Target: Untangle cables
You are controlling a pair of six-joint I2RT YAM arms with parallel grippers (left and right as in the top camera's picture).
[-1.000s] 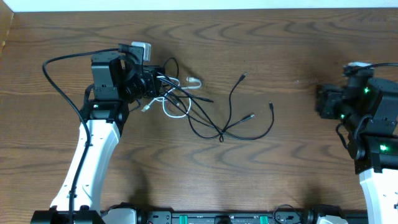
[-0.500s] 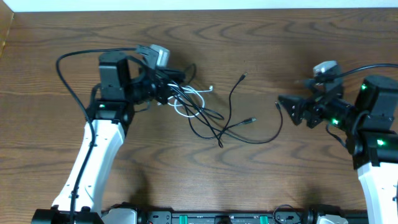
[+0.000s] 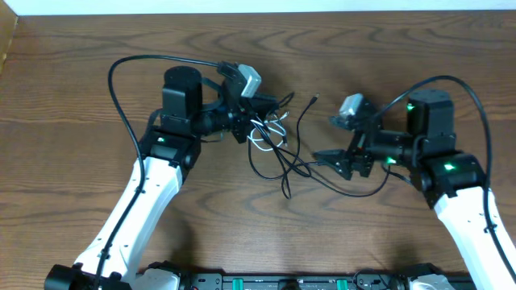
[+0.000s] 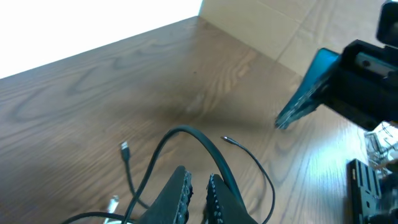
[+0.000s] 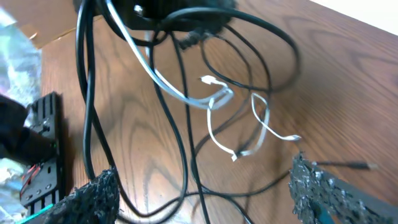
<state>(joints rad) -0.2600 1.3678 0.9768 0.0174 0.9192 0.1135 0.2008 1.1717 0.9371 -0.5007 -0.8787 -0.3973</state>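
- The table (image 3: 81,48) is unchanged; everything that has moved lies around the left gripper (image 3: 266,107), which is used as the reference here.
- The left arm (image 3: 145,193) has been swung rightward and toward the table's centre over the last second, so the reference gripper now sits nearer the middle than it did.
- The right arm (image 3: 459,201) has been brought in from the far right edge and is now stretched toward the left gripper, with only the cord tangle between them.
- The cables (image 3: 278,149) have been carried along. The upper loops are raised at the left gripper, and the remaining strands trail down onto the wood just right of and below it. The tangle looks more bunched than before.
- The left gripper's fingers (image 4: 183,190) are seen almost pressed together in the wrist view. A black strand arches over them, and the right wrist view shows the cords hanging from that gripper, so it is judged to be clamped on the bundle.
- The right gripper (image 5: 205,193) is spread wide and holds nothing, with loose strands lying beyond its fingertips.
- A white cord (image 5: 214,93) dangles below the left gripper, and a small plug (image 3: 314,97) lies just right of it.
- A two-handed pull now appears to be set up: one end anchored, the other not yet taken.
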